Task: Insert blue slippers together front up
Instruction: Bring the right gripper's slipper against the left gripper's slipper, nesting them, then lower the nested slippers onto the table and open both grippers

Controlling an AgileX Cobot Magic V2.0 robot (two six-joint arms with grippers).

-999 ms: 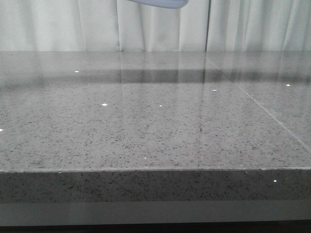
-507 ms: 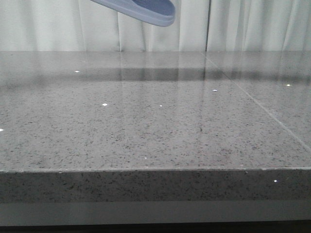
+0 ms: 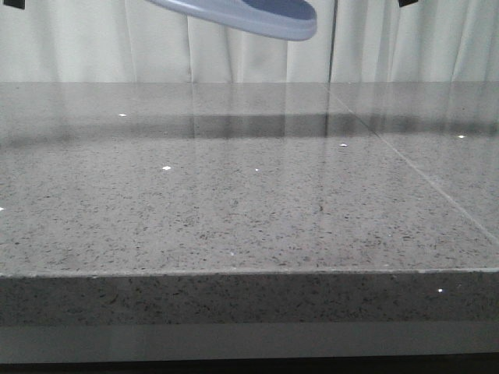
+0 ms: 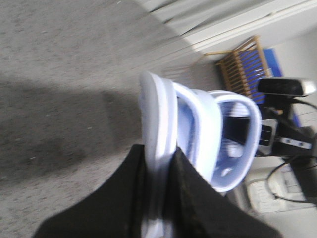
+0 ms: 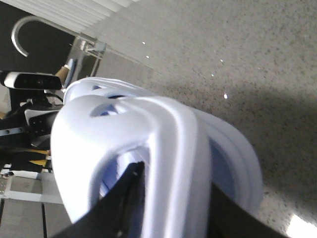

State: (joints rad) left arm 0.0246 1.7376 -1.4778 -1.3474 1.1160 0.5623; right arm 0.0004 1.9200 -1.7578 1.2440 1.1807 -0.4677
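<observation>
grey table (image 3: pixel 234 202) | blue slippers (image 3: pixel 249 14) shifted right | both hands (image 4: pixel 158 198) (image 5: pixel 163 198) clamped on them

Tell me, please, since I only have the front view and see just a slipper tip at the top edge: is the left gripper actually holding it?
Observer: Yes. In the left wrist view the left gripper is clamped on the sole edge of a blue slipper.
Operator: Thank you. And what is the right arm doing?
Observer: The right gripper is shut on the same pair of blue slippers.
Operator: Are both slippers off the table?
Observer: Both appear to be held above the grey table; neither wrist view shows a slipper resting on it.
</observation>
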